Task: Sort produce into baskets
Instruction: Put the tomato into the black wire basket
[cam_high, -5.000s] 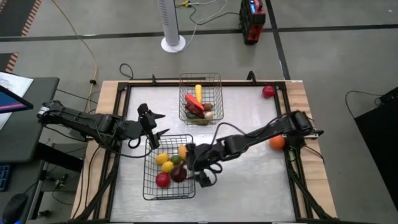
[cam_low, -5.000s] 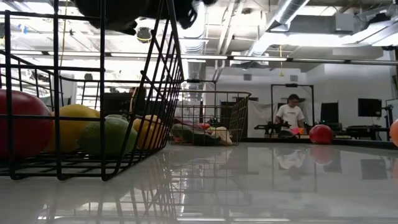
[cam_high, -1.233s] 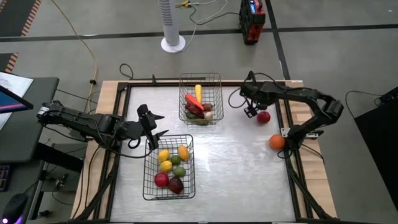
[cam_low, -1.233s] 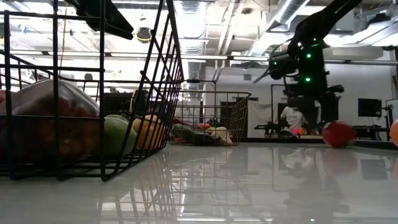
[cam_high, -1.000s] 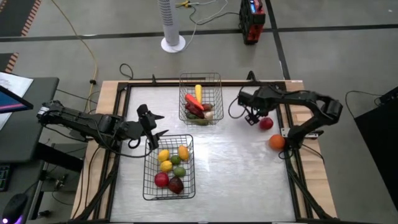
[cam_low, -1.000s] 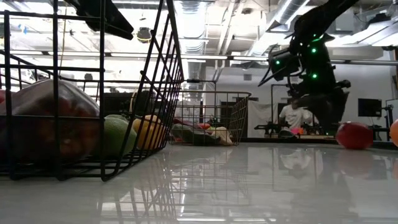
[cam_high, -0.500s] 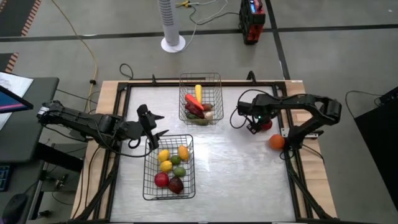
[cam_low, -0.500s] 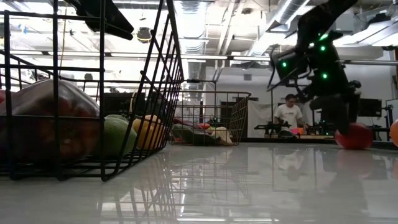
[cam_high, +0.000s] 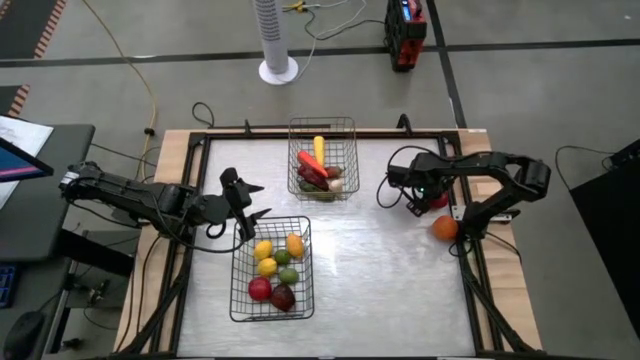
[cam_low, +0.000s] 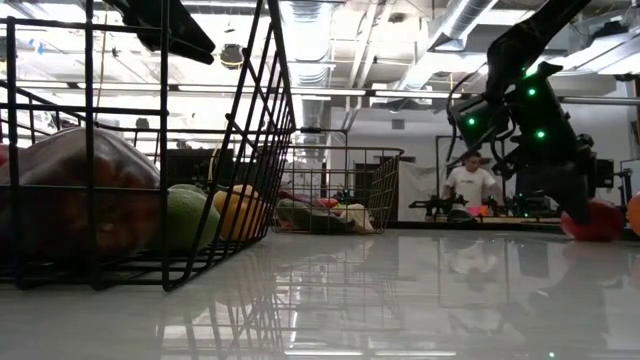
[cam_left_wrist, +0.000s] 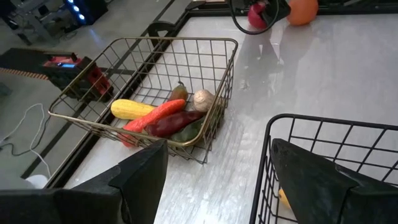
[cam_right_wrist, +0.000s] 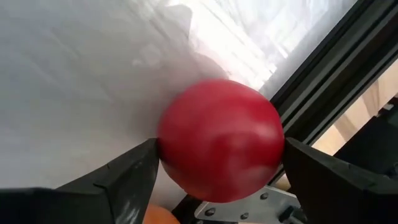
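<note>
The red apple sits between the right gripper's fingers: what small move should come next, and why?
Probably close the right gripper on the red apple. Its open fingers already flank the apple on the table beside the frame, and the apple is not yet gripped.

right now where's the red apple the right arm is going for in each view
high: red apple near the table's right edge, under the right gripper.
low: far right.
left wrist: top, beside the orange.
right wrist: centre, between open fingers.
Shared landmark: the orange.
</note>
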